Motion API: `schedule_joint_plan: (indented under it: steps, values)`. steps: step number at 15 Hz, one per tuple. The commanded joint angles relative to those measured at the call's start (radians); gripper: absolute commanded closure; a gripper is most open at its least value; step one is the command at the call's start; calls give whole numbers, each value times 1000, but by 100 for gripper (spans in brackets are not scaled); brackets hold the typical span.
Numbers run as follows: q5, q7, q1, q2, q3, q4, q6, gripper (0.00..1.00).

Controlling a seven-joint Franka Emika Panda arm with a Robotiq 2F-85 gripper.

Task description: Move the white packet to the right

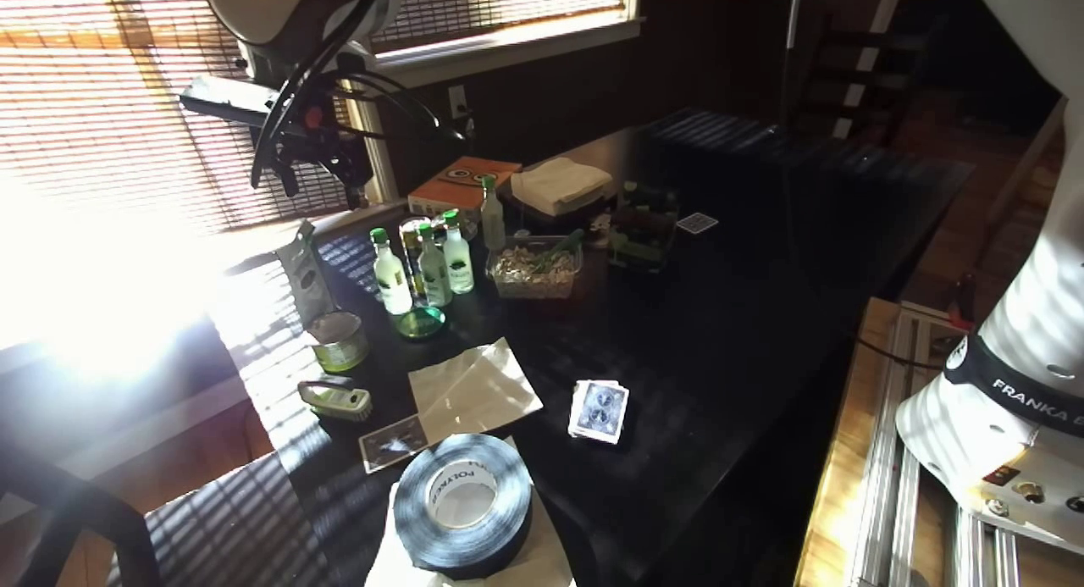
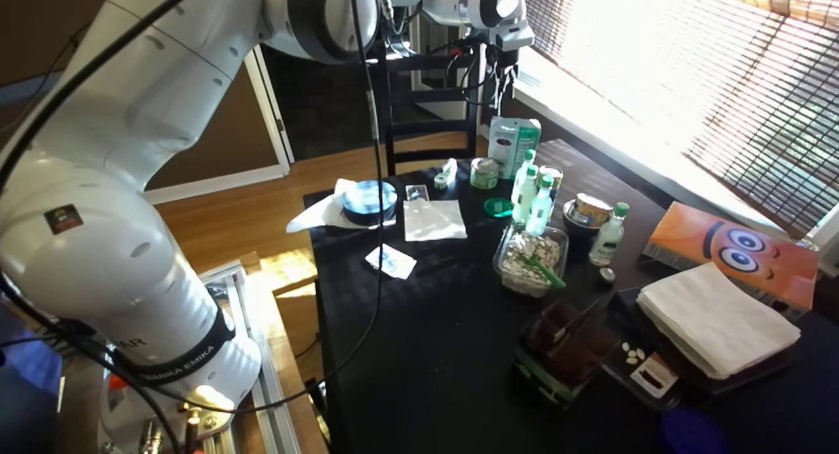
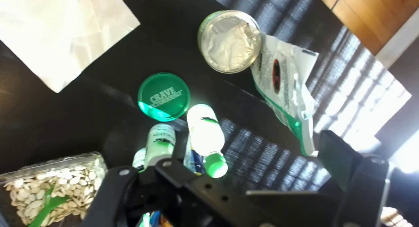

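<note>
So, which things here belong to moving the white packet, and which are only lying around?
Likely for the job: white-and-green packet, gripper.

Just lying around: green-labelled can, green lid, green-capped bottles, pumpkin seeds, scrub brush, tape roll, playing cards.

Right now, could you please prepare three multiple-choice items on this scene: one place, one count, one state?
1. Where is the white packet?
A) beside the can
B) on the napkins
C) on the floor

2. How many green-capped bottles stand here?
A) two
B) six
C) four

3. How are the fingers?
A) shut
B) wide open
C) holding the can

1 A: the wrist view shows both side by side.
2 C: both exterior views show four.
3 B: they stand wide apart in the wrist view.
</note>
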Motion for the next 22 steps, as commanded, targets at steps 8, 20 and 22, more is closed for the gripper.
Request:
schedule_joint_plan:
  steps: [8, 20, 22]
  values:
    - [-29, -100, 55, 240, -34, 209, 194, 5]
    - [-28, -89, 68, 395, -68, 389, 181, 90]
    - [-29, -85, 70, 398, -75, 397, 181, 99]
